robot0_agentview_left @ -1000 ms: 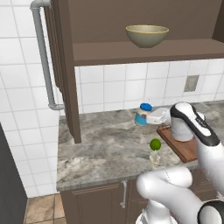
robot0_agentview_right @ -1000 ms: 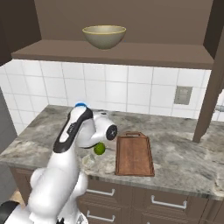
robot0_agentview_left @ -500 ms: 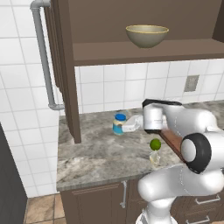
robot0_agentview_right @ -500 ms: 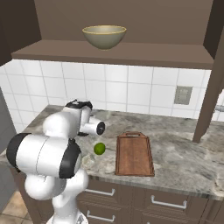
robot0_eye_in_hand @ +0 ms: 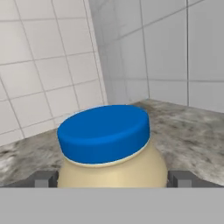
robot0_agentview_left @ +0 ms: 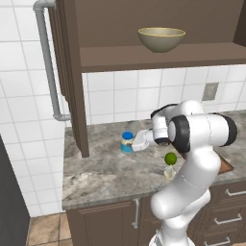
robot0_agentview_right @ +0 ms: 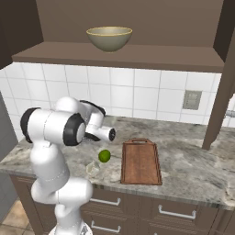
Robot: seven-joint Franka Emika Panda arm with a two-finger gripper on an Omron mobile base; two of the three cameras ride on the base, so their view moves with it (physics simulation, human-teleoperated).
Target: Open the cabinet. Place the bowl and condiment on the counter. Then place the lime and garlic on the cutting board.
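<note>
Fingers [robot0_eye_in_hand: 45, 178] are closed on either side of the jar [robot0_eye_in_hand: 111, 146], gripping it, and the jar stands upright on the counter [robot0_agentview_left: 101, 175] near the tiled wall, so that item looks nearly delivered. Farther out, the cabinet [robot0_agentview_left: 72, 72] is open with the bowl [robot0_agentview_left: 161, 39] on its shelf, while the lime [robot0_agentview_right: 104, 155] and garlic [robot0_agentview_right: 93, 169] lie on the counter beside the cutting board [robot0_agentview_right: 140, 161], all left to move. Since a second ago the arm has swung leftward, carrying the jar toward the cabinet door.
</note>
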